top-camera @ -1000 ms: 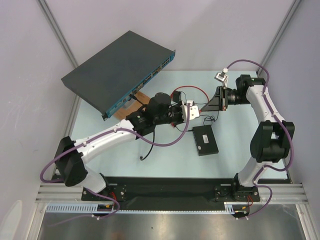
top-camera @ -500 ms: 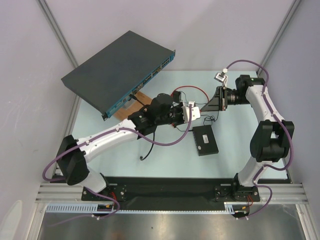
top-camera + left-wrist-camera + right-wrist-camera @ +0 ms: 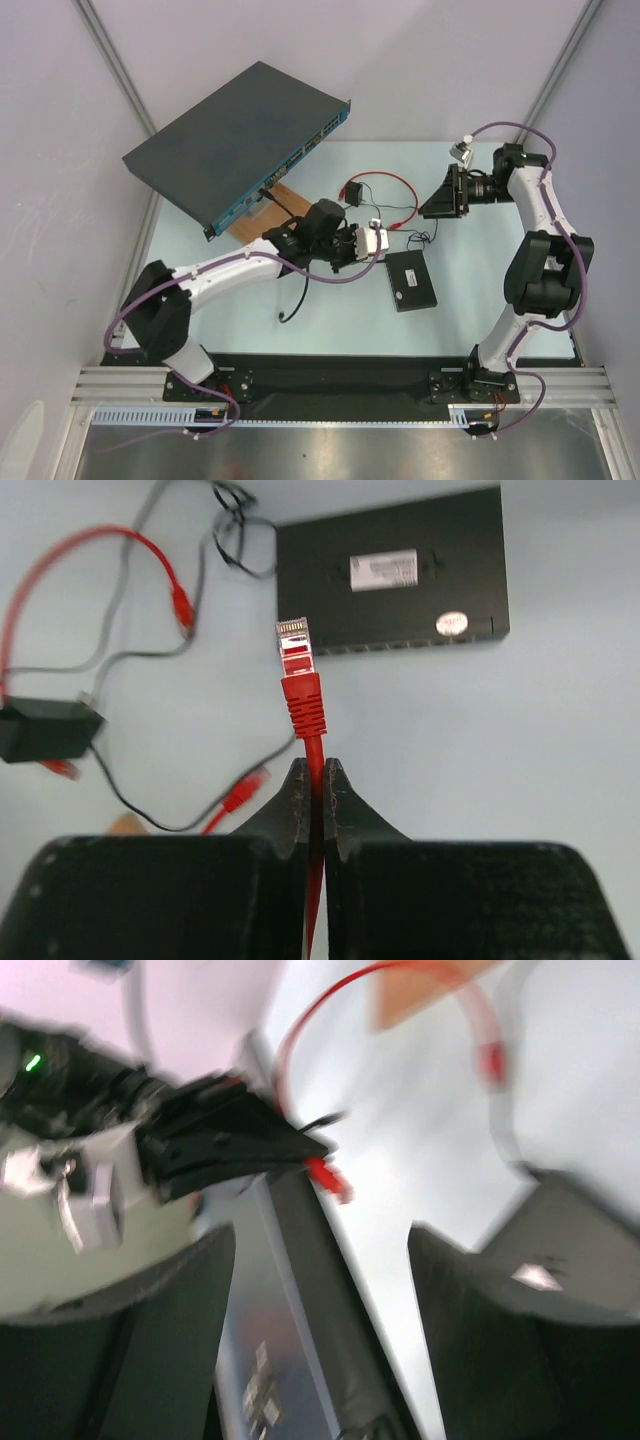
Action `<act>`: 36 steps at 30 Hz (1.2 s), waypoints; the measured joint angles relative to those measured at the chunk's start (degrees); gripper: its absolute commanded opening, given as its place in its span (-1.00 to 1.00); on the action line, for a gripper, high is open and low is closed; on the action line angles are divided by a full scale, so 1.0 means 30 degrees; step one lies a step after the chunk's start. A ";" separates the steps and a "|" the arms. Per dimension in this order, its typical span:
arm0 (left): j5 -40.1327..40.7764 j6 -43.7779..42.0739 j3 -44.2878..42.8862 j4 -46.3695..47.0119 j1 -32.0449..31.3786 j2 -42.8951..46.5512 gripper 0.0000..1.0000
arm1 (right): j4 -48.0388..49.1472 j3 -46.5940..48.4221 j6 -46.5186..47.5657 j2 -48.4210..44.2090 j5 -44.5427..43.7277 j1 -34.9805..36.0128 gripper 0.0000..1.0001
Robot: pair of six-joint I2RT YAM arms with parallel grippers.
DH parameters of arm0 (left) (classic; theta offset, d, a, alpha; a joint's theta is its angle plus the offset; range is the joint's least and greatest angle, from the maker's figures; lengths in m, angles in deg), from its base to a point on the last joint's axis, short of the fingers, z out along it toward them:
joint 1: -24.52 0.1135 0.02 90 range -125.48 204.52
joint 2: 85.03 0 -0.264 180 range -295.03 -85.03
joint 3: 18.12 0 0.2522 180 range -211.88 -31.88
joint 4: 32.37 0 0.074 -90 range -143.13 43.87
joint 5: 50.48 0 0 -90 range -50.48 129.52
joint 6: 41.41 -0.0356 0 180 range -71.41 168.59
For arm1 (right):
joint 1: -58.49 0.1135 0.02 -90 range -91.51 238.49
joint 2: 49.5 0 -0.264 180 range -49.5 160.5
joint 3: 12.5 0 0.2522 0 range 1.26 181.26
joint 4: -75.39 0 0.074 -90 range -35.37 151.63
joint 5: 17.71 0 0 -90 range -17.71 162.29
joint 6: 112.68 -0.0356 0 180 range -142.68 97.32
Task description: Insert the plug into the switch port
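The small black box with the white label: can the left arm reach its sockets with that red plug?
Probably yes. The left gripper pinches the red cable behind the plug, which points at the socket edge of the box; nothing lies between.

Dark grey rack unit (image 3: 235,135), blue front; brown board (image 3: 268,208) showing under its near edge; small black cube (image 3: 357,190) on thin black wire; thick black cable (image 3: 297,300) lying on pale blue table (image 3: 340,325).

Even light; right wrist view seemingly motion-blurred.
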 measured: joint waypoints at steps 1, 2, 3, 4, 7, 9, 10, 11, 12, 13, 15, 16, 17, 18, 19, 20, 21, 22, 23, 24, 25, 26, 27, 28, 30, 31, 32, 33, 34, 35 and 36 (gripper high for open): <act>-0.0240 0.0073 0.0109 -0.0240 0.0219 -0.0328 -0.99 | 0.1005 -0.0364 -0.0991 -0.0219 -0.0991 -0.0233 0.53; -0.0481 0.0175 0.0255 -0.0372 0.0386 -0.0634 -0.99 | 0.1982 -0.0852 -0.1967 -0.0481 -0.1996 -0.0481 0.54; -0.0648 0.0226 0.0495 -0.0401 0.0503 -0.0882 -0.99 | 0.2754 -0.1355 -0.2783 -0.0772 -0.2878 -0.0670 0.54; -0.0882 0.0335 0.0765 -0.0437 0.0612 -0.1078 -0.99 | 0.3351 -0.1785 -0.3490 -0.1027 -0.3665 -0.0809 0.54; -0.1428 0.0576 0.1392 -0.0459 0.0721 -0.1719 -0.99 | 0.4350 -0.2718 -0.4561 -0.1457 -0.5195 -0.0969 0.52; -0.1770 0.0882 0.1501 -0.0386 0.0721 -0.2419 -0.99 | 0.4743 -0.3585 -0.5020 -0.1566 -0.5989 -0.1049 0.52; -0.1974 0.1020 0.1501 -0.0204 0.0707 -0.2820 -0.99 | 0.4947 -0.4080 -0.5136 -0.1566 -0.6353 -0.1093 0.52; -0.2113 0.1151 0.1501 0.0000 0.0685 -0.3177 -0.99 | 0.5195 -0.4641 -0.5246 -0.1566 -0.6761 -0.1158 0.52; -0.2251 0.1282 0.1501 0.0131 0.0685 -0.3461 -0.99 | 0.5268 -0.5136 -0.5377 -0.1559 -0.7155 -0.1260 0.52; -0.2412 0.1501 0.1501 0.0306 0.0685 -0.3774 -0.99 | 0.5435 -0.5617 -0.5442 -0.1559 -0.7548 -0.1377 0.52; -0.2579 0.1902 0.1443 0.0612 0.0685 -0.4430 -1.00 | 0.5676 -0.6309 -0.5523 -0.1559 -0.8160 -0.1545 0.53; -0.2616 0.2055 0.1348 0.0772 0.0670 -0.4787 -0.99 | 0.5901 -0.6615 -0.5574 -0.1559 -0.8444 -0.1632 0.54; -0.2623 0.2244 0.1209 0.0940 0.0656 -0.5173 -0.99 | 0.6142 -0.6907 -0.5661 -0.1559 -0.8633 -0.1719 0.55; -0.2623 0.2368 0.1086 0.1049 0.0612 -0.5486 -1.00 | 0.6302 -0.7147 -0.5683 -0.1559 -0.8801 -0.1770 0.55; -0.2652 0.2521 0.0823 0.1035 0.0554 -0.5901 -0.99 | 0.6462 -0.7351 -0.5748 -0.1545 -0.8939 -0.1807 0.57; -0.2688 0.2608 0.0503 0.1035 0.0532 -0.6309 -0.99 | 0.6586 -0.7497 -0.5807 -0.1545 -0.9012 -0.1836 0.56; -0.2725 0.2747 0.0219 0.1049 0.0510 -0.6637 -0.99 | 0.6725 -0.7657 -0.5865 -0.1545 -0.9100 -0.1851 0.56; -0.2769 0.2878 -0.0051 0.1064 0.0503 -0.6914 -0.99 | 0.6878 -0.7803 -0.5894 -0.1545 -0.9173 -0.1851 0.56; -0.2820 0.3024 -0.0226 0.1137 0.0488 -0.7089 -0.99 | 0.7023 -0.7912 -0.5938 -0.1545 -0.9245 -0.1858 0.56; -0.2827 0.3147 -0.0291 0.1297 0.0481 -0.7176 -0.99 | 0.7220 -0.8029 -0.5967 -0.1545 -0.9311 -0.1858 0.56; -0.2798 0.3249 -0.0291 0.1501 0.0430 -0.7198 -0.99 | 0.7439 -0.8153 -0.5996 -0.1545 -0.9347 -0.1858 0.55; -0.2747 0.3351 -0.0291 0.1639 0.0372 -0.7206 -0.99 | 0.7592 -0.8269 -0.6003 -0.1537 -0.9384 -0.1858 0.55; -0.2594 0.3373 -0.0291 0.1887 0.0313 -0.7206 -0.99 | 0.7694 -0.8349 -0.6003 -0.1530 -0.9406 -0.1858 0.54; -0.2368 0.3388 -0.0291 0.2149 0.0255 -0.7206 -0.99 | 0.7766 -0.8422 -0.6003 -0.1515 -0.9435 -0.1858 0.53; -0.2040 0.3439 -0.0255 0.2557 0.0146 -0.7206 -0.99 | 0.7854 -0.8459 -0.6003 -0.1413 -0.9442 -0.1872 0.51; -0.1887 0.3468 -0.0189 0.2769 0.0087 -0.7206 -0.99 | 0.7927 -0.8459 -0.5996 -0.1326 -0.9428 -0.1872 0.50; -0.1778 0.3483 -0.0087 0.2987 0.0036 -0.7206 -0.99 | 0.7985 -0.8459 -0.5996 -0.1209 -0.9428 -0.1872 0.50; -0.1705 0.3490 -0.0007 0.3147 0.0000 -0.7206 -0.99 | 0.8014 -0.8459 -0.5996 -0.1086 -0.9391 -0.1865 0.50; -0.1596 0.3483 0.0073 0.3308 -0.0029 -0.7206 -0.99 | 0.8021 -0.8459 -0.5996 -0.0940 -0.9304 -0.1872 0.50; -0.1472 0.3483 0.0131 0.3446 -0.0051 -0.7206 -0.99 | 0.8036 -0.8459 -0.5996 -0.0816 -0.9267 -0.1872 0.50; -0.1435 0.3483 0.0146 0.3490 -0.0044 -0.7213 -0.99 | 0.8051 -0.8459 -0.5996 -0.0692 -0.9238 -0.1872 0.50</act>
